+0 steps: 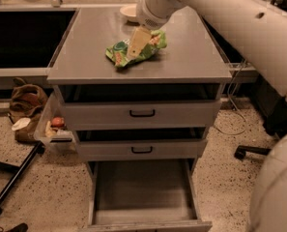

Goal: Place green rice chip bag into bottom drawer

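nearest, at the foot of the grey cabinet, the bottom drawer (pixel 143 197) pulled well out, floor bare. above it the middle drawer (pixel 142 150) and top drawer (pixel 142 113), both seemingly slid a little out, fronts jutting over the rear of the open one. further back, on the cabinet top (pixel 80 57), the green rice chip bag (pixel 118 52) lying crumpled near the middle, with the gripper (pixel 137 43) well above it; cannot tell how wide it stands or whether anything is held. behind, a pale bowl (pixel 128 12) at the back edge, near the bag. likely risks: slipping off glossy foil on the lift, pinching only a loose fold, nudging the bag toward the bowl, or releasing over the jutting upper drawers instead of the lowest.
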`<state>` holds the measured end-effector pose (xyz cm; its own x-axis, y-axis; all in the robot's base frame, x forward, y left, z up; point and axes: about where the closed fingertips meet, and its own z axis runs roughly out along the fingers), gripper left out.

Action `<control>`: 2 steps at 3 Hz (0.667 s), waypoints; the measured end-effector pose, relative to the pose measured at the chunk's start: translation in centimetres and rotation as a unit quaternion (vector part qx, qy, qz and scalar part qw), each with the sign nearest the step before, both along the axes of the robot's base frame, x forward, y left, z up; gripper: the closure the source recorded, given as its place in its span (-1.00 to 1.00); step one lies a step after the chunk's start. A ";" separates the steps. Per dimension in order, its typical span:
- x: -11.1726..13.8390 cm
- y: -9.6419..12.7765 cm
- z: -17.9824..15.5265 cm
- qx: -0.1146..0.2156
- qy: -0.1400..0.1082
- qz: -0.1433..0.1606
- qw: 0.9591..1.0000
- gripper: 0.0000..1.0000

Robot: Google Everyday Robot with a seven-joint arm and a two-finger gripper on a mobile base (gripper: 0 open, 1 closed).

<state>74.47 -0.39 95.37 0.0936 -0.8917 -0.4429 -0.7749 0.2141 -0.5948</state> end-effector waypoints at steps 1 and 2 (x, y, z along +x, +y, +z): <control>-0.5 1.1 -1.5 0.015 0.019 0.024 0.999 -1.00; -0.6 1.3 -1.6 0.017 0.020 0.026 0.999 -1.00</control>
<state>73.87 0.86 93.81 0.1214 -0.8707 -0.4766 -0.8090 0.1914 -0.5558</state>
